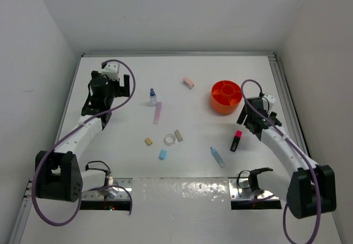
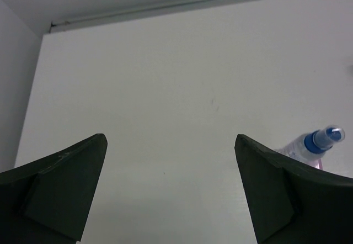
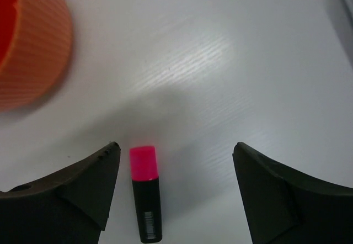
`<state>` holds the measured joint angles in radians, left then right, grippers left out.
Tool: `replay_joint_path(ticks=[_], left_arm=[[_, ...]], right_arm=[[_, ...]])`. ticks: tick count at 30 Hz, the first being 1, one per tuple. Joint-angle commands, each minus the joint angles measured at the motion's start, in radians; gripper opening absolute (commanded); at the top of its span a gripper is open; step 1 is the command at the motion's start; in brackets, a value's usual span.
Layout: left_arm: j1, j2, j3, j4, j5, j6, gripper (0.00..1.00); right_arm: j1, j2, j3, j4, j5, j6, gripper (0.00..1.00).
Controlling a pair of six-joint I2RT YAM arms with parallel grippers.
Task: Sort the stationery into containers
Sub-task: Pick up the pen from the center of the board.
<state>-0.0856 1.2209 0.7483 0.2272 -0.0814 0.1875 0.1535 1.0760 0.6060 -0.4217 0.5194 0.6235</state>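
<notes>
The orange tub (image 1: pixel 226 96) stands at the right; its ribbed wall shows in the right wrist view (image 3: pixel 27 45). My right gripper (image 1: pixel 248 127) (image 3: pixel 176 147) is open and empty above the pink marker with black body (image 1: pixel 236 141) (image 3: pixel 145 197), which lies near its left finger. My left gripper (image 1: pixel 117 85) (image 2: pixel 170 139) is open and empty over bare table at the far left. The blue-capped bottle (image 1: pixel 153 96) (image 2: pixel 317 144) lies to its right. The pale pink stick (image 1: pixel 158 112), tape ring (image 1: pixel 170 139), light blue tube (image 1: pixel 217 156) and pink (image 1: pixel 188 83), tan (image 1: pixel 148 141), beige (image 1: pixel 178 135) and blue (image 1: pixel 163 154) erasers lie scattered mid-table.
White walls close the table at the back and both sides, with a metal rail (image 1: pixel 284 89) along the right edge. The arm bases and their cables (image 1: pixel 105 186) sit at the near edge.
</notes>
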Motion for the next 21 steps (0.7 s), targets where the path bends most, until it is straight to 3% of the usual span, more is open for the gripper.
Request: replay_joint_path(ticks=[1,8,18,21], left_arm=[[-0.012,-0.049,-0.049,-0.019,0.017,-0.053,1.00],[-0.036,-0.069,-0.075,-0.006,-0.046,-0.048,1.00],[-0.048,-0.087,-0.104,0.024,-0.089,-0.063,1.00],[-0.049,-0.087,-0.115,0.064,-0.141,-0.057,1.00]], right_arm=[[0.035,0.070,-0.018,-0.003,-0.007,0.166,0.81],[0.072,0.188,-0.058,0.095,-0.071,0.196,0.71],[0.106,0.263,-0.135,0.132,-0.134,0.263,0.64],[0.116,0.265,-0.163,0.172,-0.134,0.272,0.54]])
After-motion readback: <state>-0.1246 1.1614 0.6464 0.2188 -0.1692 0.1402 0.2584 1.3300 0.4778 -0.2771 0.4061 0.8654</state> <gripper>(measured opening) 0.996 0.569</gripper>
